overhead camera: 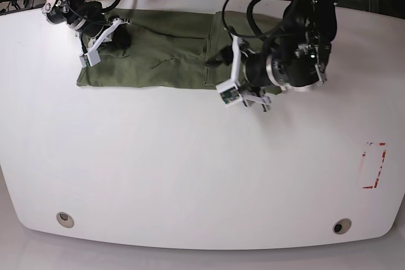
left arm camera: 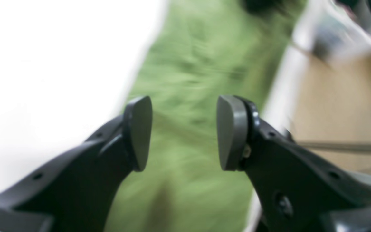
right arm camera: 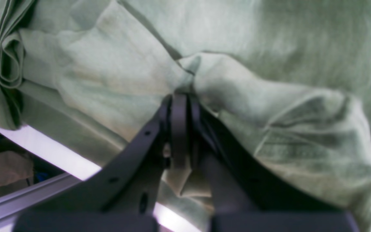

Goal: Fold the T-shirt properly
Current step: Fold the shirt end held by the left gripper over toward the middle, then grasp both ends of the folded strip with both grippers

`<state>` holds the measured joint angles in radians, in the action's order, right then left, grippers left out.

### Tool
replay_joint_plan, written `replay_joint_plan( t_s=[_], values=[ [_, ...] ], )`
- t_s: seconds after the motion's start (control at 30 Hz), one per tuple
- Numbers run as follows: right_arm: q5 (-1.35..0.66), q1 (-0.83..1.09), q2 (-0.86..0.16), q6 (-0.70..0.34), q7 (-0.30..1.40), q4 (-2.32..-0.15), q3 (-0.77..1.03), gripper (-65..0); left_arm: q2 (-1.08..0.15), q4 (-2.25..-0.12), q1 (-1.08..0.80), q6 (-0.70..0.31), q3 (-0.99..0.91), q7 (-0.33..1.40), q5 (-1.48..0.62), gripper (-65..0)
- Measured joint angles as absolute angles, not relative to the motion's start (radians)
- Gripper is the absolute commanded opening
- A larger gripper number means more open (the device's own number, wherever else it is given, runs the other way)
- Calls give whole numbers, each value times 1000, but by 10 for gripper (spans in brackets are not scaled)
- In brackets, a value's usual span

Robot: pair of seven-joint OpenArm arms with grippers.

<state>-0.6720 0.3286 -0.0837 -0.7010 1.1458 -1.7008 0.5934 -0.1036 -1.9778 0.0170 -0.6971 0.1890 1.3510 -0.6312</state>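
The olive-green T-shirt (overhead camera: 158, 55) lies in a long wrinkled band along the far side of the white table (overhead camera: 190, 169). My right gripper (overhead camera: 121, 35) is at its left end in the base view. In the right wrist view that gripper (right arm camera: 180, 100) is shut on a pinched fold of the T-shirt (right arm camera: 108, 64). My left gripper (overhead camera: 213, 59) hovers over a fold edge near the band's middle. The left wrist view is blurred; there the left gripper (left arm camera: 184, 132) stands open with nothing between its pads, above the T-shirt (left arm camera: 198, 64).
A red marking (overhead camera: 373, 165) lies on the table at the right. Two round holes (overhead camera: 63, 219) (overhead camera: 342, 226) sit near the front edge. Cables run behind the table. Wooden floor (left arm camera: 343, 106) shows past the table's edge in the left wrist view.
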Motion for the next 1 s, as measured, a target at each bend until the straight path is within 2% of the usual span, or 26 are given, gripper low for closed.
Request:
replay_joint_plan(
  t_s=[0.1,0.17,0.33,0.4,0.53,0.6,0.7,0.8,0.87,1.0],
  values=[
    [-668,329,-84,-701,1144,-1701,594,-625,-118,-1977,11,-697,72,1363,-573,-360],
    [-669,328,-86,-701,1145,-1701,594,-625,-131,-1975,6,-697,7,1369,-501,-397],
    [-648,317,-84,-700,1176,-1741,594,-621,-176,-1974,-29,-697,-17,1361,-396,-522],
    [-632,303,-83,-699,1202,-1773,594,-598,-196,-1973,-59,-697,-18,1362,-385,-539],
    [-633,266,-81,-697,1271,-1832,598,-438,-198,-1969,-105,-696,-17,1355,-381,-540],
    [-633,239,-80,-697,1298,-1856,599,-315,-196,-1951,-130,-698,-17,1291,-374,-540],
    [-637,210,-68,-697,1324,-1892,620,-214,-194,-1934,-167,-697,-12,1209,-333,-540],
    [-656,168,-41,-698,1361,-1906,715,-176,-190,-1931,-207,-697,-13,1192,-282,-540],
    [-632,136,-46,-698,1412,-1901,787,-176,-181,-1930,-227,-697,-17,1181,-247,-540],
    [-632,73,-81,-696,1411,-1840,918,-176,-169,-1927,-242,-697,-15,1140,-215,-540]
  ],
)
